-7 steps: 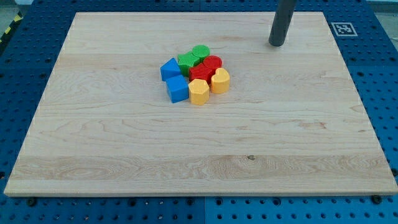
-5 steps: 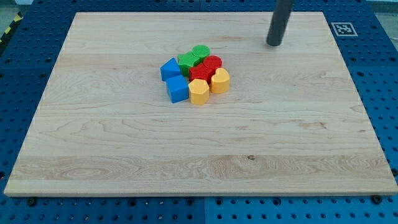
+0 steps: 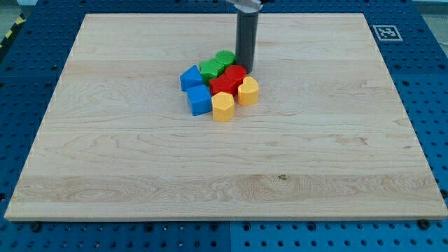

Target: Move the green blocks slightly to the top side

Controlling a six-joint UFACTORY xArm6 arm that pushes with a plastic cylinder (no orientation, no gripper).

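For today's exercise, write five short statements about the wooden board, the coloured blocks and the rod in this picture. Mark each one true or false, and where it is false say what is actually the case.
1. The dark rod's lower end, my tip, stands at the cluster's upper right edge, right by the round red block. True.
2. The two green blocks lie at the bottom of the cluster. False: they lie at its top, above the red ones.
3. Two blue blocks sit on the cluster's left side. True.
4. The two yellow blocks are scattered far apart near the light wooden board's corners. False: they sit next to each other at the cluster's lower right.
5. All the blocks are bunched in one group. True.
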